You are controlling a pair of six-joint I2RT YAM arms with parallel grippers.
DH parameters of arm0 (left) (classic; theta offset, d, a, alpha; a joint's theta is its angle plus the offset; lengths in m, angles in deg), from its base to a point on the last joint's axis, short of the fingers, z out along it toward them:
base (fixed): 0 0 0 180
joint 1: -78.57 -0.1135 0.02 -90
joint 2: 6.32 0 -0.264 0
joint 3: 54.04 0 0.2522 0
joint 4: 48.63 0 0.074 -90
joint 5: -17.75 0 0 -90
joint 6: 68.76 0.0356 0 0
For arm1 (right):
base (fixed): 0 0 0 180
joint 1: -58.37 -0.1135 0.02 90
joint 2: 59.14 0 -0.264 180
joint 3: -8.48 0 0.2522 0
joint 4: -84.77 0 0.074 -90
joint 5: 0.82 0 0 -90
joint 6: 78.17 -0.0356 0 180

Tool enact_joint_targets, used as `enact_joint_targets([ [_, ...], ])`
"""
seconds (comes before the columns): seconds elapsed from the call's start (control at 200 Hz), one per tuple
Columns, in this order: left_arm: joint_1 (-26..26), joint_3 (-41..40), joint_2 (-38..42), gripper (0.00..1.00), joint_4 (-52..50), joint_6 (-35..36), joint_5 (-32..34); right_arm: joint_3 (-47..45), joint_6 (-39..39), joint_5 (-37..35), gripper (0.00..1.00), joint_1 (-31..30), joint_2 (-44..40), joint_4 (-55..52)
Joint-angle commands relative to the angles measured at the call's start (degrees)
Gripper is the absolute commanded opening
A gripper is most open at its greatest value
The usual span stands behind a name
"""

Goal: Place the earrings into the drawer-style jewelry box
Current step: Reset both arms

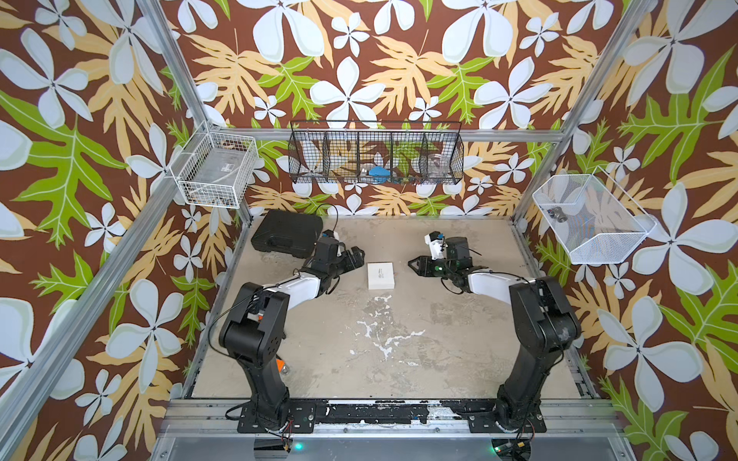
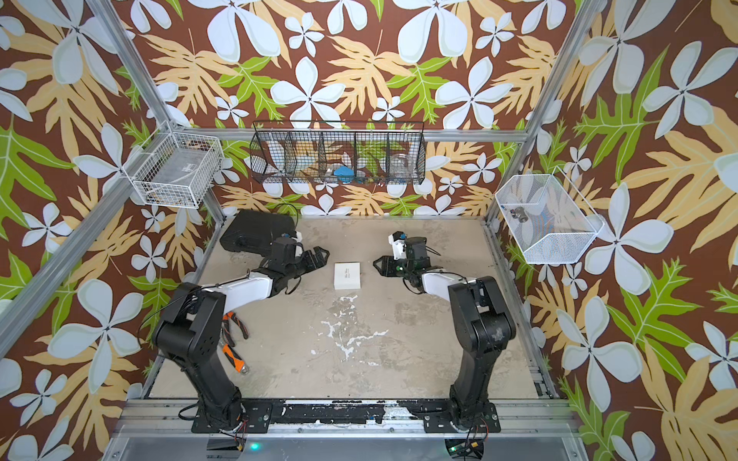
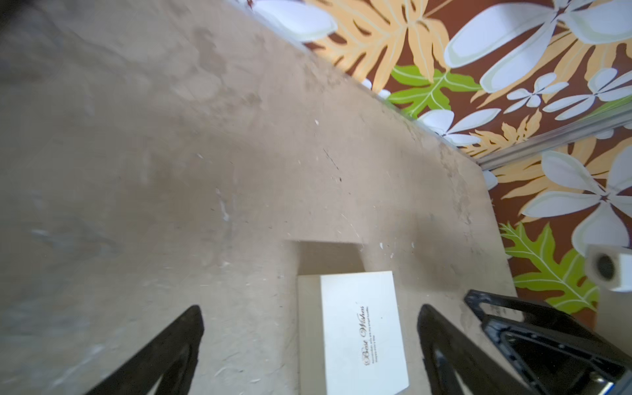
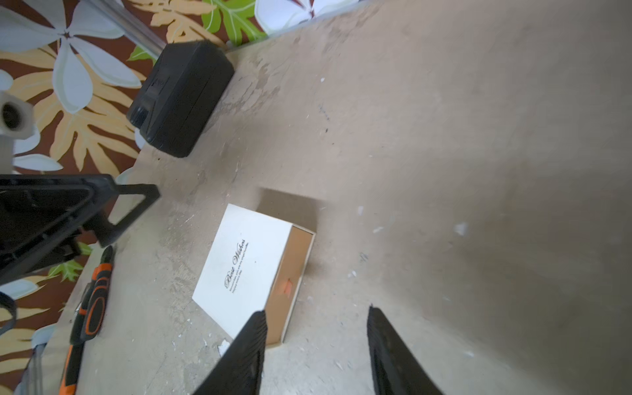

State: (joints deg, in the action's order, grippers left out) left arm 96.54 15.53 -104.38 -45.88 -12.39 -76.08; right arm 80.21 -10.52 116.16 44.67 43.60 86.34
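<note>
Nearest is the aluminium rail (image 1: 399,430) that carries both arm bases. Just beyond it, beside the left arm (image 2: 191,331), orange-handled pliers (image 2: 233,343) lie on the counter (image 1: 399,359), a worn beige board with scuffs and white chipped patches that looks flat and none too grippy.

Further in, about mid-counter, the jewelry box (image 1: 380,275) lies flat between the two pincers, touching neither. The left pincer (image 1: 356,258) is just beside one edge, its jaws spread wide with nothing in them. The right pincer (image 4: 318,342) is near the opposite side, its jaws partly apart and likewise empty, pointing toward the tan tray (image 4: 290,273) end.

The tray looks pushed in, or very nearly. It shows a small orange mark that may be a pull tab, though I cannot be sure. No earrings are visible in any view.

The box is probably light, thin card: stiff enough to hold but easily crushed, and likely to slide on this board. I would pin the white sleeve lightly by its side edges and draw the tray out by its tan end.

Beyond it, a closed black case (image 1: 287,233) sits in the far left corner. On the floral-papered walls hang a white wire basket (image 1: 215,171), a black divided basket (image 1: 375,159) and a white mesh basket (image 1: 591,219).
</note>
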Motion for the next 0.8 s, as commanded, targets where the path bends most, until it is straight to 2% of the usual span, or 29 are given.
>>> enact_joint_targets([
  [0.0, -0.8, -5.7, 7.3, 1.00, 3.7, 8.1, 15.8, -4.4, 2.4, -9.6, 0.51, 1.5, -6.2, 4.9],
  [0.15, -1.6, -18.3, 19.3, 1.00, 14.6, 14.5, 30.5, -13.3, 5.4, -23.7, 0.60, 2.4, -17.0, 9.7],
  [0.28, -4.2, -28.5, 26.7, 1.00, 22.6, 16.9, 36.4, -22.3, 8.3, -36.5, 0.70, 2.5, -25.9, 16.3],
  [0.375, -5.3, -35.6, 29.5, 1.00, 30.3, 20.8, 39.6, -28.8, 10.4, -43.5, 0.74, 2.7, -30.8, 21.9],
  [0.5, -7.4, -41.9, 29.9, 1.00, 39.5, 23.2, 39.7, -36.5, 13.5, -49.6, 0.76, 3.8, -32.8, 32.1],
  [0.555, -8.5, -41.5, 30.7, 1.00, 37.0, 22.6, 38.2, -38.6, 14.9, -50.4, 0.76, 4.7, -32.0, 35.2],
  [0.626, -9.5, -42.2, 30.5, 1.00, 38.8, 24.3, 36.9, -40.5, 16.7, -50.5, 0.78, 5.7, -29.9, 40.0],
  [0.716, -10.4, -43.6, 29.8, 1.00, 41.6, 27.4, 37.3, -38.5, 17.4, -47.0, 0.78, 7.0, -29.1, 37.5],
  [0.791, -12.8, -44.2, 28.0, 1.00, 42.3, 25.4, 31.6, -38.0, 17.8, -46.4, 0.79, 7.7, -28.0, 37.8],
])
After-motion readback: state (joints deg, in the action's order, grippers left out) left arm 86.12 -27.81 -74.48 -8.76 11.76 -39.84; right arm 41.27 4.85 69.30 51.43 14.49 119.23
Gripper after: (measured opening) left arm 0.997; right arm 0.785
